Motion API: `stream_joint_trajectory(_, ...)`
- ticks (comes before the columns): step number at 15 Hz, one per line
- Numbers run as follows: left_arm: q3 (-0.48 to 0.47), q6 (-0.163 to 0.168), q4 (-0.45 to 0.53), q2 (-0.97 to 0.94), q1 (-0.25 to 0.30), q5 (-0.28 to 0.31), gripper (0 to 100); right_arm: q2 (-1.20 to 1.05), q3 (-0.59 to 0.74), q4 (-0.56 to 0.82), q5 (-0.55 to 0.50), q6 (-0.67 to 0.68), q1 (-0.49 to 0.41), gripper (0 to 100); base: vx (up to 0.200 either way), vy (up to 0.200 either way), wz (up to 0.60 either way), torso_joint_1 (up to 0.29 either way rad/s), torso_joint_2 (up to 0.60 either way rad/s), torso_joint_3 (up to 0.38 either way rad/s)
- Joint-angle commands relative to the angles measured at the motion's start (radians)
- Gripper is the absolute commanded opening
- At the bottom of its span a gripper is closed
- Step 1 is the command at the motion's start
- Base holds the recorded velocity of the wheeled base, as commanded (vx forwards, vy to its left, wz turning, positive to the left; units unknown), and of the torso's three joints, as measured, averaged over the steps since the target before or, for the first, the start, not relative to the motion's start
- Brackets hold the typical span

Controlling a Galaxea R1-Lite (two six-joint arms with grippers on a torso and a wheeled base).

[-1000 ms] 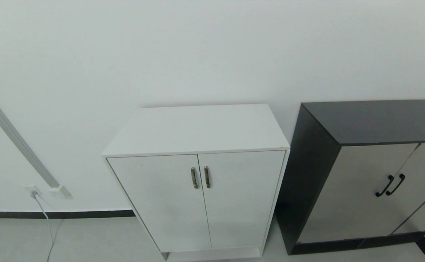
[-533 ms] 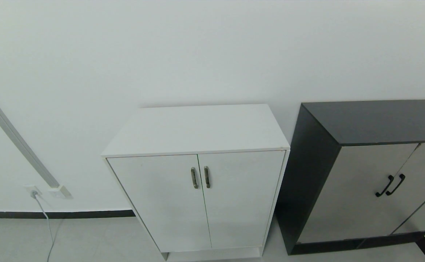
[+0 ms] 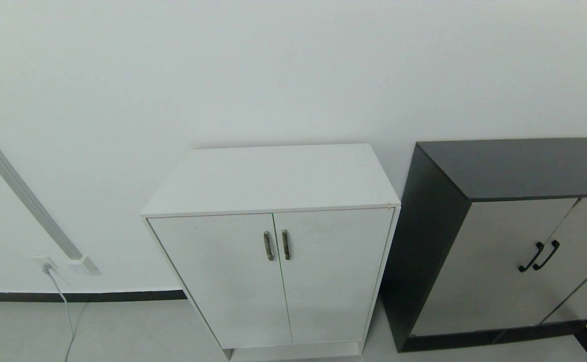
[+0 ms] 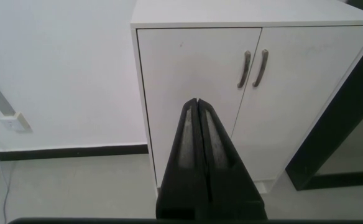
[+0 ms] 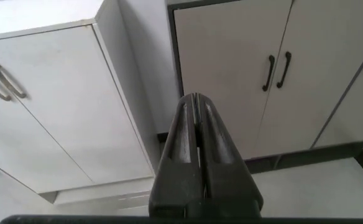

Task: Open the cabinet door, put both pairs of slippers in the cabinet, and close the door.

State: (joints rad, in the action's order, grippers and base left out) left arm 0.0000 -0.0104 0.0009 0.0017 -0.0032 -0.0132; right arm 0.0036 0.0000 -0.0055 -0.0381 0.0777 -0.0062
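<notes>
A plain, sparsely furnished indoor room is shown; whether it is an office, a test room or a hallway cannot be told. A bare white wall (image 3: 293, 75) is met by a pale grey floor (image 3: 122, 332), with a dark skirting strip (image 3: 72, 295) along the join. A white two-door cabinet (image 3: 273, 181) is set against the wall, just beside a black cabinet (image 3: 474, 171) with grey doors. A cable duct (image 3: 22, 191) is run slantwise down the wall to a socket (image 3: 44, 262), into which a grey cable (image 3: 66, 306) is plugged.

White wall (image 3: 273, 65), grey floor (image 3: 122, 332), black sideboard (image 3: 514, 166) at right.
</notes>
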Motion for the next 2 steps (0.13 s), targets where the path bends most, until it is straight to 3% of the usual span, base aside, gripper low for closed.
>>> stream_joint_trajectory(1, 0.0, 0.0, 0.001, 0.0, 0.0, -0.001, 0, -0.002, 0.0, -0.001, 0.001, -0.001, 0.0, 0, 0.0, 0.0, 0.0, 0.0, 0.0, 0.0)
stream_joint_trajectory(2, 0.0, 0.0, -0.001, 0.0, 0.0, -0.001, 0, -0.002, 0.0, -0.001, 0.003, -0.004, 0.0, 0, 0.0, 0.0, 0.0, 0.0, 0.0, 0.0)
